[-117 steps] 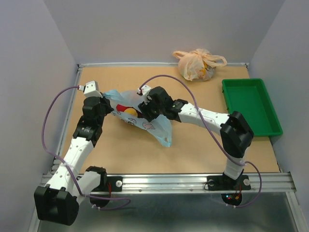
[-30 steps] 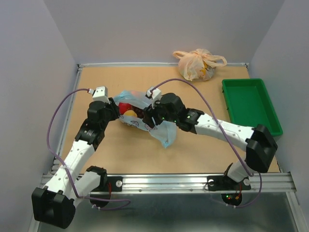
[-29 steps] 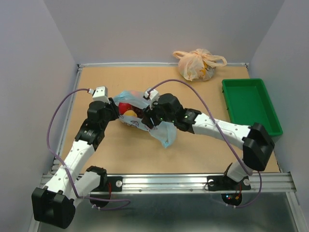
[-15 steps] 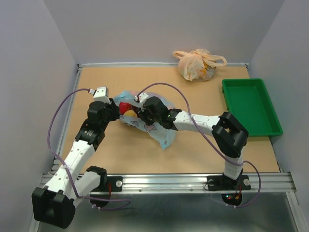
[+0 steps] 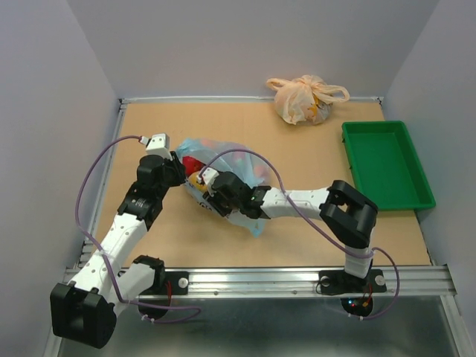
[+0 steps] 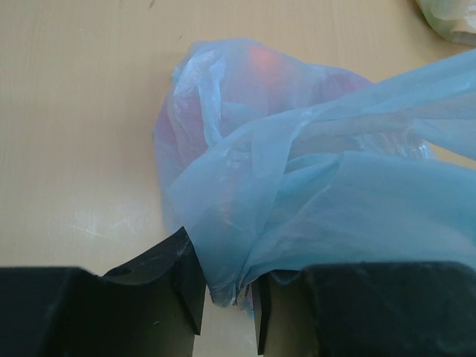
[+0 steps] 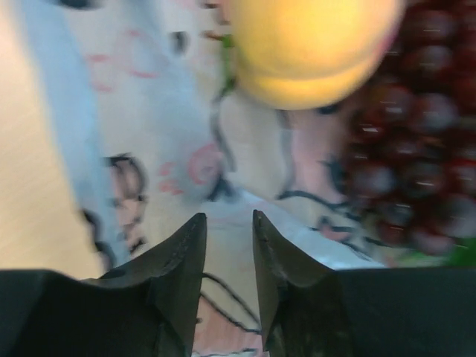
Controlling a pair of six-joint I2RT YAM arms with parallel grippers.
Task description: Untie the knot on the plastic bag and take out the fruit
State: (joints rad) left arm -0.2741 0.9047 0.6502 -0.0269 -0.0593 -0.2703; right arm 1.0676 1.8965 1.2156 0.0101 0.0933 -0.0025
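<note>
In the last sec the right gripper (image 7: pixel 223 223) has left the top of the plastic bag (image 5: pixel 230 163) and dropped to its near side. Its jaws are narrowly apart over the printed film, and grip or not cannot be told. The left gripper (image 6: pixel 223 277) has opened partway around a blue fold at the bag's left end. The bag lies mid-table (image 5: pixel 297 238) w/ fruit (image 7: pixel 312 44) inside, so prob. a new hold to open the mouth.
</note>
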